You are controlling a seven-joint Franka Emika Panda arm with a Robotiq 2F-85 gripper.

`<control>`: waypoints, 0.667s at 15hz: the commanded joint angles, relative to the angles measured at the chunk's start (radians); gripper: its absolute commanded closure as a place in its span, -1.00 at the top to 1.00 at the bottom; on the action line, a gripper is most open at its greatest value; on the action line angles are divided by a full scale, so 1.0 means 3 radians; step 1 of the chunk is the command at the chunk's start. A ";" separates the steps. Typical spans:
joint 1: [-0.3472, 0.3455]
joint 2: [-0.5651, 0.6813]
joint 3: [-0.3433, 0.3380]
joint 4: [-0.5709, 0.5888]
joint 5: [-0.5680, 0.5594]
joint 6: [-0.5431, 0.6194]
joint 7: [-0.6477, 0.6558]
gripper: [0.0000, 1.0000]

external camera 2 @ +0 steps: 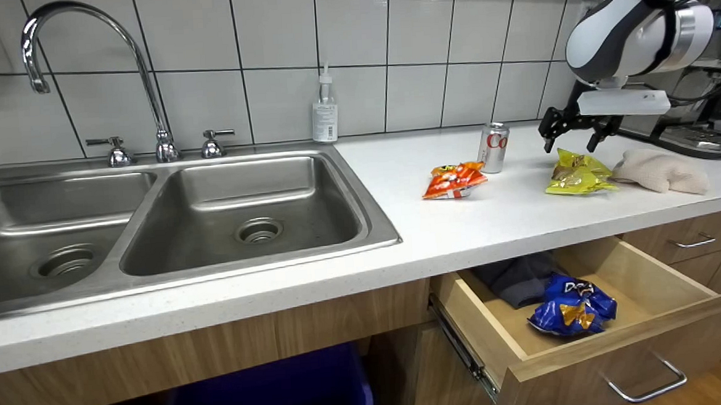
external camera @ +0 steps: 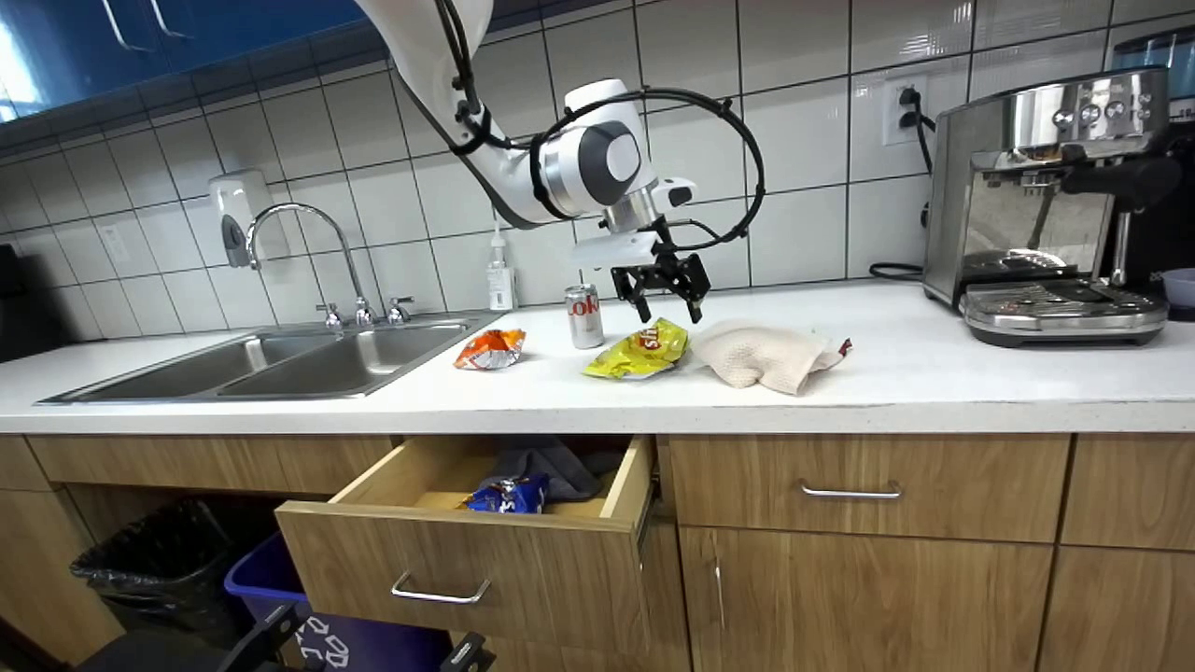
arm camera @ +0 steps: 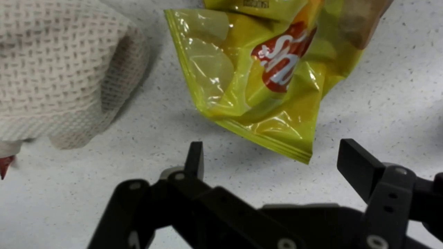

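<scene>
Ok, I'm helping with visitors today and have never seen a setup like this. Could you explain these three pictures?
The white machine is a robot arm. The black tool at its end has two fingers for grasping.

Two pictures come from cameras outside the robot, looking at the scene from different places. The close-up comes from a camera carried on the arm itself, so the fingers show along its bottom.

On the counter, beside a sink, are an orange bag, an upright can, a yellow bag, a beige cloth and a coffee machine. An open drawer holds a blue bag and a dark cloth.

Nothing is held: the tool is open above the yellow bag.
</scene>
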 commanded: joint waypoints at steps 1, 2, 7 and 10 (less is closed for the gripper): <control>-0.0033 0.0118 0.0005 0.0124 -0.0108 -0.0003 0.0004 1.00; -0.0023 0.0122 -0.0002 0.0109 -0.0130 -0.0003 0.0005 1.00; -0.0016 0.0067 0.0022 -0.0045 -0.0151 0.0021 -0.0023 1.00; -0.0007 0.0007 0.0025 -0.0150 -0.0155 0.0050 -0.0031 1.00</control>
